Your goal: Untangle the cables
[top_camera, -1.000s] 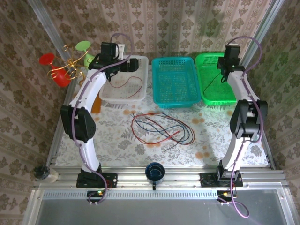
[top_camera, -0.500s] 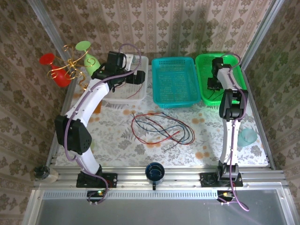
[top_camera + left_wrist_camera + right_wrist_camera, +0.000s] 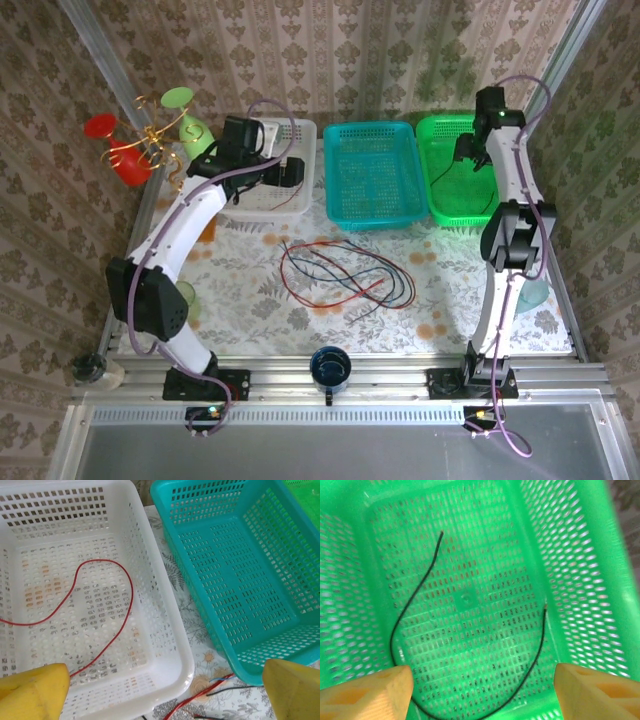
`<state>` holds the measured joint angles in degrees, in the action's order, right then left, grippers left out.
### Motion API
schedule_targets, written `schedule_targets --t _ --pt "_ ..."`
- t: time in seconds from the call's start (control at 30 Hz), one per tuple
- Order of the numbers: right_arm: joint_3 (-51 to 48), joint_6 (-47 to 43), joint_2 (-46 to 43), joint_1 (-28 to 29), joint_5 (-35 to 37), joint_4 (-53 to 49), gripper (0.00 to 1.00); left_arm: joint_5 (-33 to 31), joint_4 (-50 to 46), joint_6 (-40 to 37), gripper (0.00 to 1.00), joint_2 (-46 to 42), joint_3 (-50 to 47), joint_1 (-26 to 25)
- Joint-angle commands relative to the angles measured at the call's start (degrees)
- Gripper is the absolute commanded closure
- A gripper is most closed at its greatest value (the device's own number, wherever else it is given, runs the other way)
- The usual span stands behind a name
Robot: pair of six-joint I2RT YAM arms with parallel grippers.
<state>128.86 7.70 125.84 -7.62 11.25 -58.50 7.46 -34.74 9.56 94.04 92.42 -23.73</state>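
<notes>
Two robot arms are working over sorting baskets. The left gripper [image 3: 160, 694], fingers spread and empty, is hanging over the white basket [image 3: 165, 630] left of the teal basket [image 3: 370, 180], where a red cable [image 3: 107, 575] is lying. The right gripper [image 3: 480, 690], likewise released, is hanging over the green basket [image 3: 350, 580] right of it, with a black cable [image 3: 400, 615] inside. The tangled cables [image 3: 345, 275] are lying on the surface [image 3: 450, 300] just in front of the teal basket. Pinching two strands there is risking dragging the whole knot.
</notes>
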Motion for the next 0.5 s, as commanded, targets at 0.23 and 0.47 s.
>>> schedule_targets --t 0.23,0.47 --pt "-31.1 1.8 -28.0 12.4 1.7 8.4 0.25 0.7 -1.2 6.3 0.00 -10.1 -15.0 -0.8" --pt "-56.7 11.4 -44.9 26.2 -4.6 12.0 0.28 0.8 1.0 9.1 0.02 -16.3 -27.3 -3.7"
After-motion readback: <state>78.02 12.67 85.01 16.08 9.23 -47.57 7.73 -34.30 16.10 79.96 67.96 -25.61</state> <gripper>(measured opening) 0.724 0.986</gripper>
